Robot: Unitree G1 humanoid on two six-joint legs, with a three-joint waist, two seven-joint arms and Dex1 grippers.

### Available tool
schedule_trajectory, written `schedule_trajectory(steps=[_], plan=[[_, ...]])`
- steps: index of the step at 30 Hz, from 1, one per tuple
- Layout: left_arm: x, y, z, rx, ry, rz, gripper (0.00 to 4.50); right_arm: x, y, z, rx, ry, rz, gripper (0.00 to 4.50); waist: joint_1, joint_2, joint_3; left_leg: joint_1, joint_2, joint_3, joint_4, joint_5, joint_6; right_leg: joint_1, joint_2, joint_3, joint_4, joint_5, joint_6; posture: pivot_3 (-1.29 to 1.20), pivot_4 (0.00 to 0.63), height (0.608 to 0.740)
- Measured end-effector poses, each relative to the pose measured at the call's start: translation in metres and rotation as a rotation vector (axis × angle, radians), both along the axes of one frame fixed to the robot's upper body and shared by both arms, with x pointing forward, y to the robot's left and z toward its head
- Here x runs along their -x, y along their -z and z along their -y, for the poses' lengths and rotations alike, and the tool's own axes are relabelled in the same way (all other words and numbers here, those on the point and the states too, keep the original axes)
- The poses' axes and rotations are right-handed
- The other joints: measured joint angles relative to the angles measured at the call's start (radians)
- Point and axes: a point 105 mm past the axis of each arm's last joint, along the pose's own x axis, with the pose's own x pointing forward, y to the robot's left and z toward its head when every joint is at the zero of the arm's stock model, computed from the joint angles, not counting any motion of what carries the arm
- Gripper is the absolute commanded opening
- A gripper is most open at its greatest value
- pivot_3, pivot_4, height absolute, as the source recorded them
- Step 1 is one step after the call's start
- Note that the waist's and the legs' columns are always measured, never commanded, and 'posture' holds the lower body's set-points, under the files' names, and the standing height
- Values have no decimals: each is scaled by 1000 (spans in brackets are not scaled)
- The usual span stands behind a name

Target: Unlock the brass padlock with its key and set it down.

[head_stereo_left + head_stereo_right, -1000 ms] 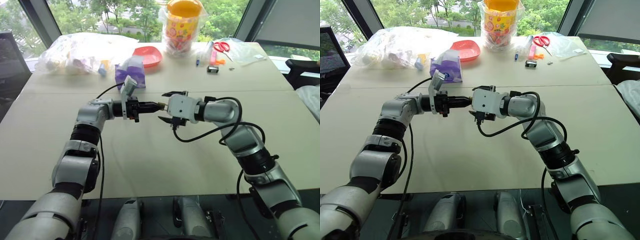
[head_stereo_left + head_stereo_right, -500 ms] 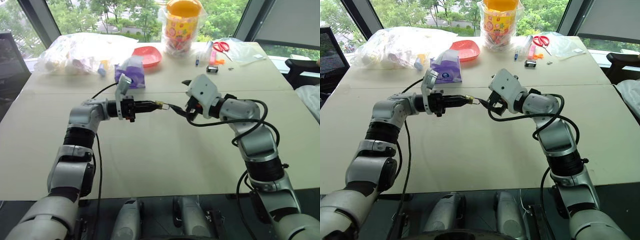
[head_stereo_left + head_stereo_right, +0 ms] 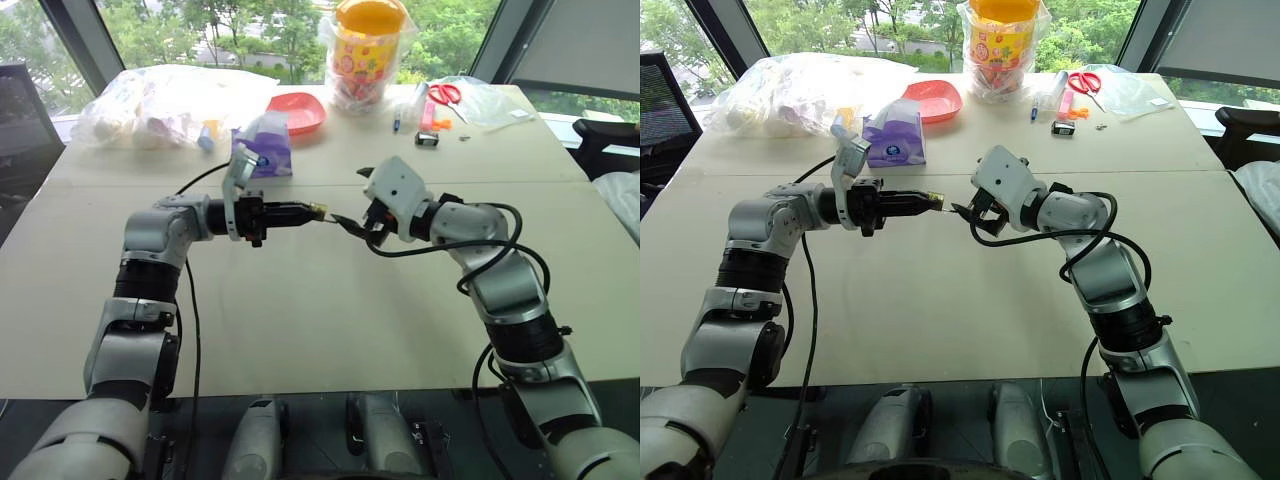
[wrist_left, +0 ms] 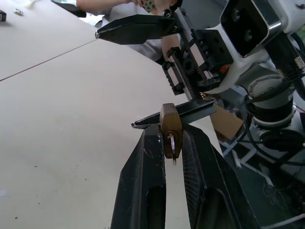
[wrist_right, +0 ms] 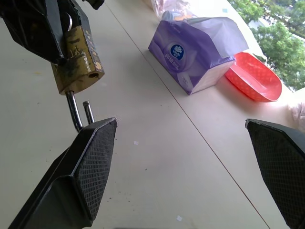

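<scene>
The small brass padlock (image 3: 320, 210) is held level above the beige table (image 3: 300, 320), with my left gripper (image 4: 171, 139) shut on its body. A small silvery piece (image 4: 172, 144), which looks like the key, sticks out of the lock's end between those fingers. The shackle (image 5: 75, 110) points toward my right gripper (image 3: 356, 200), which faces the left one and stands open. One right fingertip (image 5: 97, 138) sits just past the shackle and hides its bend; whether they touch I cannot tell. The other right finger (image 5: 281, 152) is far off to the side.
Along the table's far edge lie a purple tissue pack (image 3: 262, 145), a red dish (image 3: 297, 110), clear plastic bags (image 3: 160, 100), a bagged yellow patterned tub (image 3: 368, 50), scissors (image 3: 443, 93) and small items. A black cable (image 3: 440, 250) loops off the right arm.
My right gripper has rolled and drawn back to the right, off the padlock it had straddled. The left gripper still holds the padlock in much the same place.
</scene>
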Motion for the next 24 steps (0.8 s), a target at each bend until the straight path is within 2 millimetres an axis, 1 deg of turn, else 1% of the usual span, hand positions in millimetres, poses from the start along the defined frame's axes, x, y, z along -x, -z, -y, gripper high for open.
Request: schedule_trajectory(steps=[6,10,13,15,20,22,24], plan=[[-2,0,0,-3,-16,9,0,2,0,0,6,-14,-6,4437,-1,0,0,0,0,0,0,0,0,0,0,0,0,0,0,0,150,740],[-6,4,0,5,-35,9,0,5,11,15,58,13,-28,4437,3,0,0,0,0,0,0,0,0,0,0,0,-1,0,0,0,150,740],[-11,11,3,15,-59,-18,0,16,27,35,119,41,-77,4437,5,0,0,0,-1,0,0,0,0,0,-1,0,-1,0,0,0,150,740],[-13,17,8,27,-73,-53,0,25,29,44,137,46,-101,4437,3,0,0,0,-1,0,0,0,0,0,-1,0,-1,0,0,0,150,740],[-7,27,34,92,-24,-222,0,52,17,51,153,0,-139,4437,1,0,0,0,0,0,0,0,0,0,-1,0,-1,0,0,0,150,740],[-3,34,42,101,-13,-295,0,67,21,52,180,-33,-191,4437,2,0,0,0,0,-1,0,0,0,1,-1,0,-1,-1,1,0,150,740],[-1,49,47,73,-26,-351,0,77,26,51,193,-59,-239,4437,-1,0,0,0,0,-1,0,0,0,1,-1,0,-1,-2,-2,0,150,740]])
